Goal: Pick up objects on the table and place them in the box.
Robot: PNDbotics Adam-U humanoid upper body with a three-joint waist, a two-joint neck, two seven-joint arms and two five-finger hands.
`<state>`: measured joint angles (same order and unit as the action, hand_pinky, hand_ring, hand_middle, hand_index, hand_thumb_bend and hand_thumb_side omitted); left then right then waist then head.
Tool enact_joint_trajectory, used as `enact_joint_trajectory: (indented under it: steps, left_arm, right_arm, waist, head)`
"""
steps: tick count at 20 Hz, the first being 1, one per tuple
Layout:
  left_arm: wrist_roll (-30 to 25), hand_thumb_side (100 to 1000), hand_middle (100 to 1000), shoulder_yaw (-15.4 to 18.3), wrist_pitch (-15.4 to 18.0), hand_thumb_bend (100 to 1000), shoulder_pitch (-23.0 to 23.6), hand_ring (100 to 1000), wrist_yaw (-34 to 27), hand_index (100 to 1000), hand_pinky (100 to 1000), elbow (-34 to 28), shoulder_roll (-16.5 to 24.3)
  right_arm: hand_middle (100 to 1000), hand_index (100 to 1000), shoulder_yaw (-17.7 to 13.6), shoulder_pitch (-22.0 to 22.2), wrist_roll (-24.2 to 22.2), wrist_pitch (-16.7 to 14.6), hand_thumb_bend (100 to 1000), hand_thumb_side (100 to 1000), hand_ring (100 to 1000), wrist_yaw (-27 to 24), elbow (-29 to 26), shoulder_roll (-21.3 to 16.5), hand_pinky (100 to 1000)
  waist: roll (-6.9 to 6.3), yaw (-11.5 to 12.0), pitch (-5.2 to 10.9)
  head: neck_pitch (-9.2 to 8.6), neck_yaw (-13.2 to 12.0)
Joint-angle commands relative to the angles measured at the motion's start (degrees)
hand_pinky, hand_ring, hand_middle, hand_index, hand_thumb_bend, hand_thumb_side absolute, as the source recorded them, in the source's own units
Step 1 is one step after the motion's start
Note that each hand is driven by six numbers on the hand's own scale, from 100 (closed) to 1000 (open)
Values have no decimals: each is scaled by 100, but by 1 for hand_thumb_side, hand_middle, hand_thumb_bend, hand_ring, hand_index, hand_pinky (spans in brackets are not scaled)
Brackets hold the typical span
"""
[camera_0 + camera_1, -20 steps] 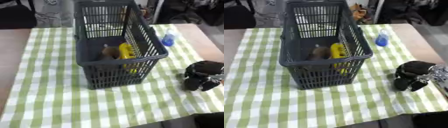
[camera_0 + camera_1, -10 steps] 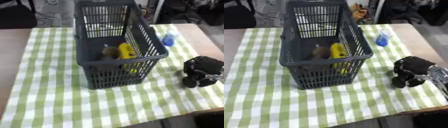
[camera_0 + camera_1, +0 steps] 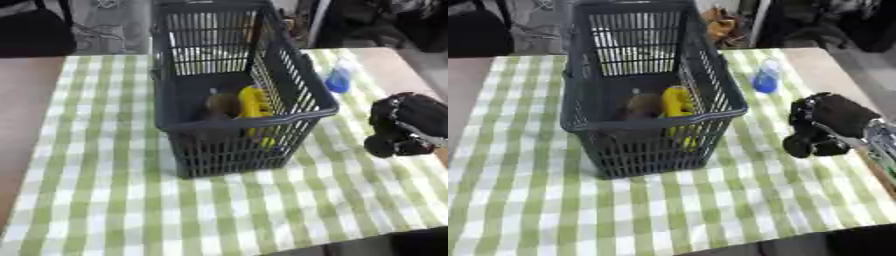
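Bottle point(image 3: 766, 80) lies at two o'clock of the basket point(image 3: 710, 113); the clenched, empty right hand point(image 3: 826, 123) could knock it away when reaching.

Table point(image 3: 26, 95) under checked cloth point(image 3: 105, 200); basket point(image 3: 229, 142), blue bottle point(image 3: 766, 79)

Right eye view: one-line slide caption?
Right hand curled, empty, beside grey basket holding yellow item; blue bottle on checked cloth.

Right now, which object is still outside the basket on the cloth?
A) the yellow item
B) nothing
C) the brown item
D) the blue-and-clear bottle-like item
D: the blue-and-clear item lies on the checked cloth to the right of the basket, while the yellow item and the brown item sit inside.
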<state>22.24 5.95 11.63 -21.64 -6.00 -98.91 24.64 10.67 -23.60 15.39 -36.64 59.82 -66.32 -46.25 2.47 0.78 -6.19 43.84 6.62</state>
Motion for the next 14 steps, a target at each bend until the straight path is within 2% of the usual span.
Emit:
enact_joint_trajectory:
  steps: [1, 3, 4, 5, 9, 14]
  left_arm:
    - [-2, 648, 616, 60, 11, 695, -54, 641, -14, 762, 492, -78, 130]
    - [-7, 648, 617, 59, 11, 695, -52, 641, -16, 762, 492, -75, 133]
    - [-8, 632, 617, 59, 12, 708, -52, 642, -17, 763, 492, -74, 135]
    - [-15, 647, 617, 51, 12, 695, -53, 642, -19, 763, 492, -73, 134]
    - [-37, 647, 617, 34, 9, 694, -56, 642, -24, 763, 493, -66, 133]
    - [-57, 647, 616, 22, 7, 694, -53, 642, -35, 763, 493, -59, 123]
  right_arm:
    - [338, 457, -166, -331, -372, 62, 375, 125, 532, -708, -604, -574, 571]
    - [339, 459, -187, -455, -650, 154, 377, 123, 535, -1034, -857, -689, 575]
    - [343, 463, -194, -486, -759, 191, 100, 507, 544, -1144, -943, -717, 584]
    - [347, 467, -201, -632, -823, 212, 388, 115, 551, -1208, -1036, -764, 591]
    - [361, 477, -83, -1267, -1037, 200, 405, 110, 570, -1226, -1038, -745, 608]
    - [356, 476, 43, -2083, -1126, 98, 401, 109, 566, -896, -484, -298, 603]
  waist:
    - [19, 5, 7]
    - [23, 7, 12]
    - [24, 7, 13]
    - [30, 18, 21]
    - [37, 51, 45]
    - [18, 92, 83]
  head:
    - [28, -5]
    - [28, -7]
    - [28, -8]
    - [28, -8]
    - [28, -4]
    - [28, 11]
